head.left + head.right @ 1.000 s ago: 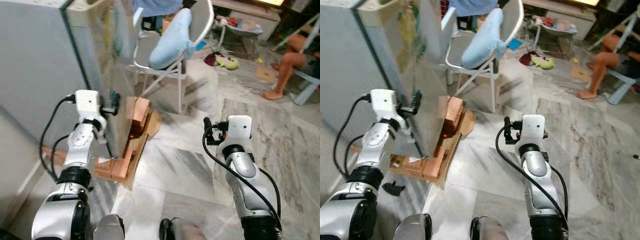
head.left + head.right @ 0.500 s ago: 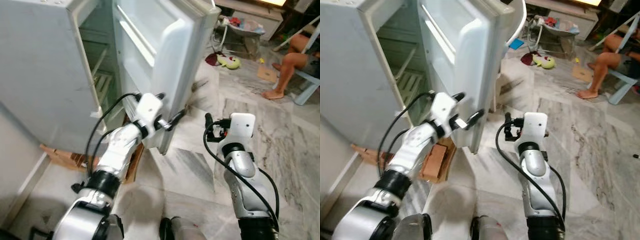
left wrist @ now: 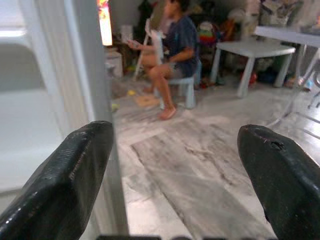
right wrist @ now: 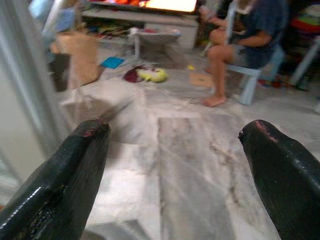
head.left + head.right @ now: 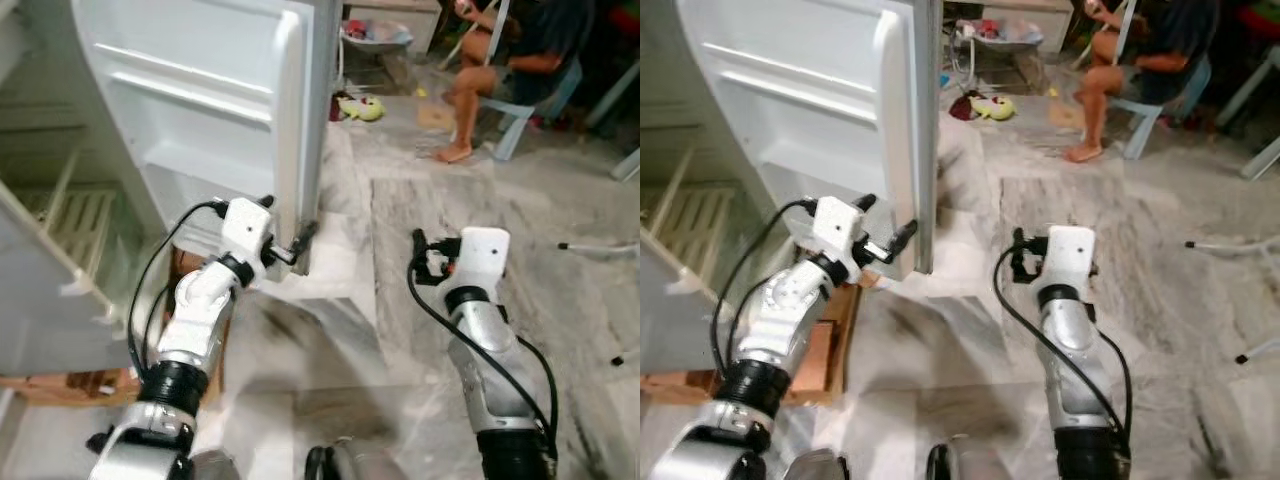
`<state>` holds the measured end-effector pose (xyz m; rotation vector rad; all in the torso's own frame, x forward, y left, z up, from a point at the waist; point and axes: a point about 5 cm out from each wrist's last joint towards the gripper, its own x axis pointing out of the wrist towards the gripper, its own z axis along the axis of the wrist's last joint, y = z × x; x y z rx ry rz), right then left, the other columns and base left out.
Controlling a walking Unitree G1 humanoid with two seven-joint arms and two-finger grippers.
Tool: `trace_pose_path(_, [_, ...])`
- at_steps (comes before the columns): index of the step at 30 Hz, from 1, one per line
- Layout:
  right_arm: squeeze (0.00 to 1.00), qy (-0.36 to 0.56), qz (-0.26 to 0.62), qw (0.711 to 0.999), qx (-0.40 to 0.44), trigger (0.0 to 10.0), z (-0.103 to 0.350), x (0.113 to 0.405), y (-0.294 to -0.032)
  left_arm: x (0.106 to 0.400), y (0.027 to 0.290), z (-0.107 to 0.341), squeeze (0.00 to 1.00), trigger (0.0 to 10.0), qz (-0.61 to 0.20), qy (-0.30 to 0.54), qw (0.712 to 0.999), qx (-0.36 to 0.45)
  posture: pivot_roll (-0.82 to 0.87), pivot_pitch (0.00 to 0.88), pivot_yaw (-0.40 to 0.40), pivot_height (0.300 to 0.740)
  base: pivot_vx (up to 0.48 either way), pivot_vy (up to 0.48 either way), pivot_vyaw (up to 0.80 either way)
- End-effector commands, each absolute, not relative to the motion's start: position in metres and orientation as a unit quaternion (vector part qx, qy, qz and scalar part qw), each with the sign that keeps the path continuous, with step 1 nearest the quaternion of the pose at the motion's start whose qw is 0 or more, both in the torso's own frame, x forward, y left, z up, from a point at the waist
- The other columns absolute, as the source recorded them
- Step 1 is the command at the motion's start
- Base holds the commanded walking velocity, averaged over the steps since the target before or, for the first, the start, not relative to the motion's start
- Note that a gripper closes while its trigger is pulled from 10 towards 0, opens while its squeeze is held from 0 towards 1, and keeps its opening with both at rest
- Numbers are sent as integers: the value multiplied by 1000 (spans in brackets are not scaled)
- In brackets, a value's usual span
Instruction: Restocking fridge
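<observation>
Left eye view: fridge door (image 5: 215, 110) swung wide open at far left, inner racks facing the camera, white wire shelf (image 5: 75, 215) of the fridge interior visible at the left edge. Left end effector (image 5: 297, 243) raised against the door's lower outer edge, fingers spread apart and gripping nothing. Right end effector (image 5: 424, 262) held out over the marble floor (image 5: 420, 210) at right, well apart from the door; cannot tell here how far its fingers stand apart. Brown cardboard (image 5: 75, 383) lying flat beneath the fridge at near left. Seated person (image 5: 505, 50) on a pale blue chair at far right, bare feet on the floor, with a yellow-green soft toy (image 5: 358, 107) on the floor near the door's far edge.

Right eye view: same scene, left arm reaching up to the door's bottom corner, right arm bent forward in the centre.

Left wrist view: two black fingers (image 3: 67, 180) wide apart with bare floor between them, one finger just beside the door's white edge (image 3: 87, 100). Seated person beyond, white bench (image 3: 262, 52) farther back.

Right wrist view: black fingers (image 4: 62, 172) wide open and holding nothing, marble floor between them, soft toy and seated person far ahead, door edge blurred to one side.
</observation>
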<state>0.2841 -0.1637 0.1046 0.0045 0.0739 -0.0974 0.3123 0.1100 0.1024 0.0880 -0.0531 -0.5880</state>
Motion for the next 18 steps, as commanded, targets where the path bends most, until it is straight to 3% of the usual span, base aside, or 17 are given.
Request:
trace_pose_path(1, [0, 24, -43, 999, 7, 10000, 109, 288, -157, 311, 125, 102, 0, 10000, -266, -21, 962, 53, -11, 67, -68, 740, 371, -300, 0])
trace_pose_path(10, [0, 30, -36, 999, 15, 10000, 103, 289, -150, 309, 149, 97, 0, 10000, -181, -9, 982, 56, -4, 63, -70, 740, 433, -67, 0])
trace_pose_path(14, [0, 29, -35, 999, 16, 10000, 103, 291, -151, 310, 151, 100, 0, 10000, -169, -14, 983, 66, -7, 63, -75, 740, 480, 0, -800])
trace_pose_path(18, [0, 26, -32, 999, 13, 10000, 104, 291, -150, 310, 149, 101, 0, 10000, -171, -19, 981, 85, -7, 62, -79, 740, 478, 0, 0])
